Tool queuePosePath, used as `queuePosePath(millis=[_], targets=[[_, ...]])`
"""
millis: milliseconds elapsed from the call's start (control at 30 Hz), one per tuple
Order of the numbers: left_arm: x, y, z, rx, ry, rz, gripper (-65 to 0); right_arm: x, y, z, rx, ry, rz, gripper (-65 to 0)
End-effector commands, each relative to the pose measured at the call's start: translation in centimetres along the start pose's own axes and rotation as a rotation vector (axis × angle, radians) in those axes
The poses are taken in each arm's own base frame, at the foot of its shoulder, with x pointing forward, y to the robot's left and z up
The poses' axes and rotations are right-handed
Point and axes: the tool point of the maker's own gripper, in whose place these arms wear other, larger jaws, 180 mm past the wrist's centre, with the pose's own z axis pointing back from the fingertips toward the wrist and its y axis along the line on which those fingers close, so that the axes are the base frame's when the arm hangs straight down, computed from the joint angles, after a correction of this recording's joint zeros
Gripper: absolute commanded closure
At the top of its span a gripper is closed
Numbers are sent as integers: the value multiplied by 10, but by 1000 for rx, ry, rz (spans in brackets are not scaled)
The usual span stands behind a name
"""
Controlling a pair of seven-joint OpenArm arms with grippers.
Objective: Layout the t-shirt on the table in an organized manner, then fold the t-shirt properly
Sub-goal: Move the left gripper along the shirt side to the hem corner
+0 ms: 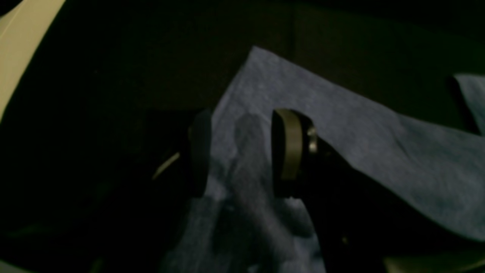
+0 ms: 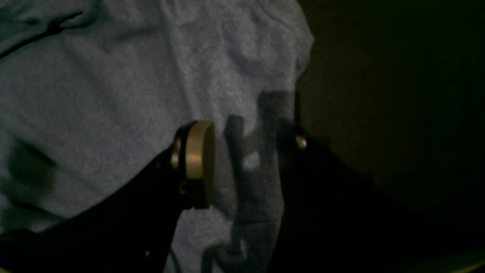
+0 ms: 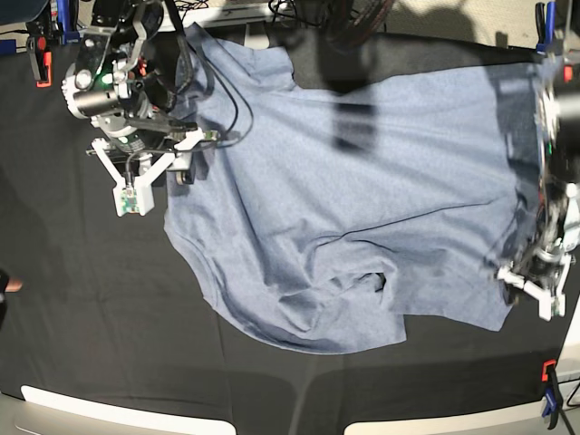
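One t-shirt (image 3: 362, 190) lies spread across the middle of the worktop (image 3: 82, 308), plain side up, with creases running through it and a rumpled fold near its lower hem. It stretches from one pincer to the other, so each of the two pincers sits over one of its ends.

The right pincer (image 2: 242, 163) hangs over the shirt's edge. Its jaws stand apart, one tan pad (image 2: 199, 163) over the cloth and the other jaw dark, right at the border where cloth meets the black worktop. Cloth shows in the gap between them, and nothing is pinched.

The left pincer (image 1: 240, 151) is likewise parted, with a corner of the shirt lying beneath the gap. One tan pad (image 1: 290, 144) is over the fabric and the other jaw sits at its edge over the black surface. Whether the tips touch the cloth cannot be told.

Around the worktop's rim four clamps can be counted: two at the far corner beside the right pincer (image 3: 41, 54), one at the far corner beside the left (image 3: 544, 23), and one at the near corner below the left (image 3: 548, 390).
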Motion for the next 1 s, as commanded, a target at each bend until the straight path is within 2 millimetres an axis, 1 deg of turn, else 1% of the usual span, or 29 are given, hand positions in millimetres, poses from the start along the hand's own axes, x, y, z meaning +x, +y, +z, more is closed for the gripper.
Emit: queuePosePath(millis=[0, 167, 300, 333, 367, 400, 467, 567, 600, 700, 767, 900, 967], targets=[[22, 4, -3, 14, -51, 5, -234, 13, 0, 3, 1, -48, 10, -261], [-2, -1, -3, 14, -5, -3, -225, 13, 0, 3, 1, -48, 10, -261], [-32, -12, -1, -3, 89, -14, -215, 13, 0, 3, 1, -48, 9, -261], [-37, -14, -1, -7, 96, -12, -213, 13, 0, 3, 1, -48, 10, -261], [-40, -17, -1, -11, 103, -10, -186, 13, 0, 3, 1, -49, 10, -261], [-43, -19, -1, -15, 104, -9, -136, 13, 0, 3, 1, -49, 10, -261], [-42, -23, -1, -20, 102, -7, 0, 13, 0, 3, 1, -49, 10, -261], [-33, -22, -2, -17, 54, -8, 0, 13, 0, 3, 1, -50, 10, -261], [-29, -15, -2, 10, 36, -15, 0, 13, 0, 3, 1, -50, 10, -261], [-16, 20, 1, 171, -1, -53, 0, 13, 0, 3, 1, -50, 10, -261], [-3, 41, 5, 245, -41, -54, 0, 13, 0, 3, 1, -50, 9, -261], [24, 69, 13, 307, -123, -61, 0, 14, 1, 3, 2, -51, 9, -261], [36, 78, 16, 327, -158, -71, 0, 14, 1, 3, 5, -52, 7, -261]])
